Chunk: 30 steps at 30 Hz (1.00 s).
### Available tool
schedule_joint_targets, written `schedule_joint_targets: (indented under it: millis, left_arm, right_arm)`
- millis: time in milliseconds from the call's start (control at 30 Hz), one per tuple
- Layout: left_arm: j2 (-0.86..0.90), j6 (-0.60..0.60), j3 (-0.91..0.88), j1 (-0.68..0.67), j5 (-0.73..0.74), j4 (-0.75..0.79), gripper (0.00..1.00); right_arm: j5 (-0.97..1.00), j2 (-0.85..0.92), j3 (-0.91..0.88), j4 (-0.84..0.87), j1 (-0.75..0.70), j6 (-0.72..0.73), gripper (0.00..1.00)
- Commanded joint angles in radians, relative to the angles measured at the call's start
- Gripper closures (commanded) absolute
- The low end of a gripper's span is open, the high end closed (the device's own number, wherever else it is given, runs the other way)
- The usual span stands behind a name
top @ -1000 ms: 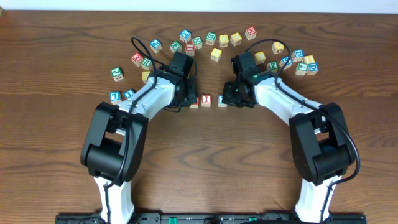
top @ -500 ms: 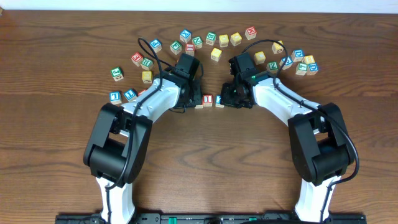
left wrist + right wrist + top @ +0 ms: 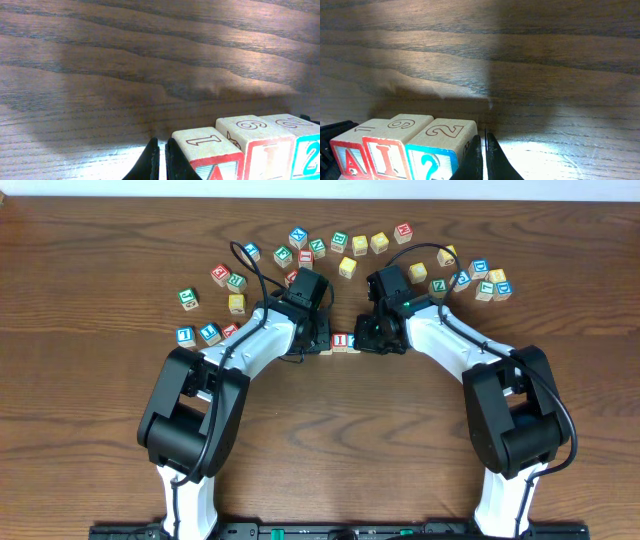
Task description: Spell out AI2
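Note:
Three wooden letter blocks stand side by side in a row: a red A block (image 3: pixel 210 150), a red I block (image 3: pixel 260 145) and a blue 2 block (image 3: pixel 437 145). In the overhead view the row (image 3: pixel 341 341) lies between the two grippers. My left gripper (image 3: pixel 162 160) is shut and empty, its fingers touching the outer side of the A block. My right gripper (image 3: pixel 484 157) is shut and empty, pressed against the outer side of the 2 block. In the right wrist view the A (image 3: pixel 350 155) and I (image 3: pixel 385 152) blocks show too.
Several loose letter blocks lie scattered along the far side of the wooden table, from the left (image 3: pixel 187 298) across the back (image 3: pixel 340 242) to the right (image 3: pixel 490 283). Two blue blocks (image 3: pixel 197 334) sit beside my left arm.
The left gripper has pushed the A and I blocks to the right, and the right gripper has moved slightly left. The three blocks now stand together in a tight row.

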Motion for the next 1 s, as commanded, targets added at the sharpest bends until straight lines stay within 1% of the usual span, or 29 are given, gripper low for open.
schedule_joint_targets:
  millis: [0,100,433,700,833,900,967]
  left_arm:
    - [0.012,0.003,-0.008,-0.008,0.003,0.008,0.93]
    - [0.012,0.017,-0.008,-0.008,-0.022,0.007,0.93]
    - [0.011,0.018,-0.008,-0.002,-0.025,0.008,0.93]
    - [-0.033,0.017,-0.007,0.056,-0.025,-0.014,0.92]
    - [-0.046,0.016,-0.007,0.088,-0.025,-0.01,0.93]
    - [-0.044,0.008,-0.008,0.101,-0.027,-0.011,0.93]
    - [-0.044,-0.042,-0.008,0.113,-0.058,-0.026,0.93]
  right_arm:
    - [-0.02,0.013,-0.008,-0.009,0.009,-0.02,0.99]
    - [0.015,0.008,-0.007,-0.024,-0.001,0.015,0.99]
    - [0.087,-0.048,0.007,-0.022,-0.038,0.015,0.99]
    - [0.104,-0.049,0.07,-0.016,-0.037,-0.01,0.99]
    - [0.101,-0.048,0.096,0.022,-0.036,-0.036,0.99]
    - [0.088,-0.048,0.096,0.053,-0.03,-0.037,0.99]
    - [0.075,-0.046,0.096,0.082,-0.017,-0.037,0.99]
